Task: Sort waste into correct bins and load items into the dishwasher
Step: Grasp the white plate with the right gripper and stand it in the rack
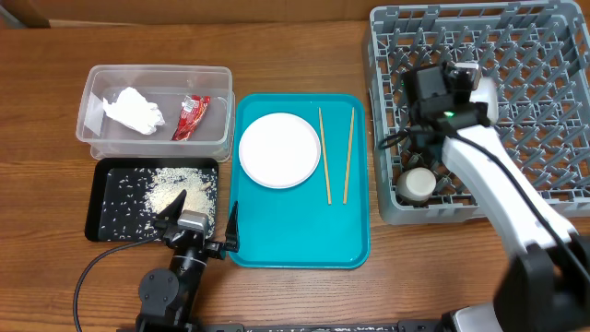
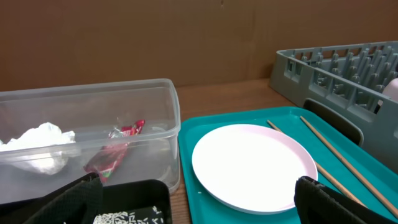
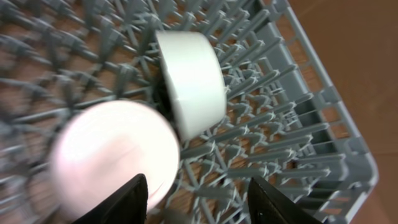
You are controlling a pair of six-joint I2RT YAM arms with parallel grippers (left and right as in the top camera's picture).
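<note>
Far right: the grey dish rack (image 1: 553, 55), partly loaded. Left of it the teal tray (image 1: 300, 240), not yet cleared. Far left the clear tub (image 1: 120, 143), and just near of that the black tray (image 1: 106, 221). Over the rack, the right gripper (image 3: 199, 199), fingers about half open and gripping nothing. At the near edge between the two trays, the left gripper (image 1: 203, 219), wide open and empty. Left to load, by the look of it: the white plate (image 1: 279, 149) and, right of it, the two chopsticks (image 1: 324, 157), all lying on the teal tray. Already in the rack: a pinkish bowl (image 3: 115, 149), blurred, a white bowl (image 3: 189, 81) on its side just beside it, and a cup (image 1: 417, 183) in the near left corner. Waste apparently sorted: tissue (image 1: 134, 111) and red wrapper (image 1: 192, 117) in the tub, rice (image 1: 180, 189) in the black tray, none seen loose elsewhere.
</note>
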